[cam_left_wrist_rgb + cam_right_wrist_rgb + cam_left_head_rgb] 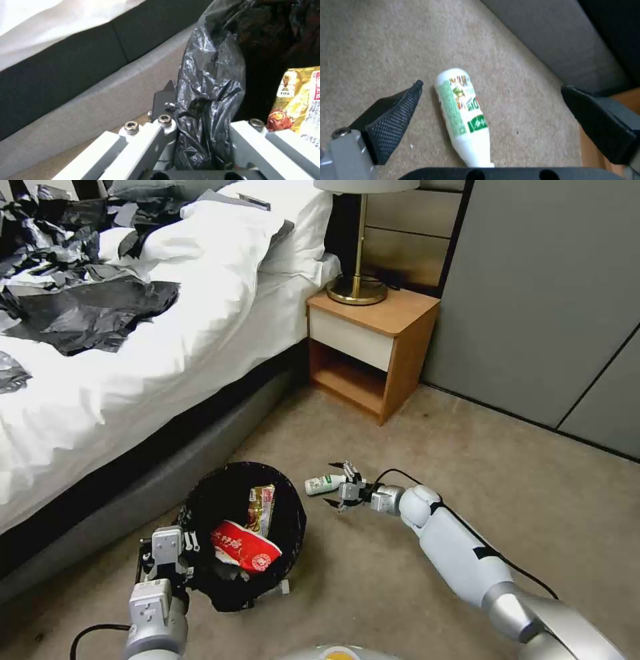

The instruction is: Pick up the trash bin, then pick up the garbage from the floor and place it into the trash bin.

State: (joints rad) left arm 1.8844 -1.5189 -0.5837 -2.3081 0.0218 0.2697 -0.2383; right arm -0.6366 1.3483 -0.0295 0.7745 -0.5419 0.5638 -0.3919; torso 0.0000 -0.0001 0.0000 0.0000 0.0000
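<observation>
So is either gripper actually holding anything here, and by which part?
The left gripper is clamped on the trash bin at its bag-lined rim. The right gripper is open around the bottle on the carpet, holding nothing.

Head view: high, angled forward and down over carpet (400,580), bed (133,367) to its left, nightstand (373,347) ahead; wide, both arms in frame.

Left wrist view: very close, looking along the left claw (200,140) onto the bin (210,82) liner, bed base (100,100) behind. Shared with head view: bin (243,533), bed base.

Right wrist view: close, facing down past the right claw (493,117) at bottle (463,112) on carpet. Shared with head view: bottle (325,484), carpet.
</observation>
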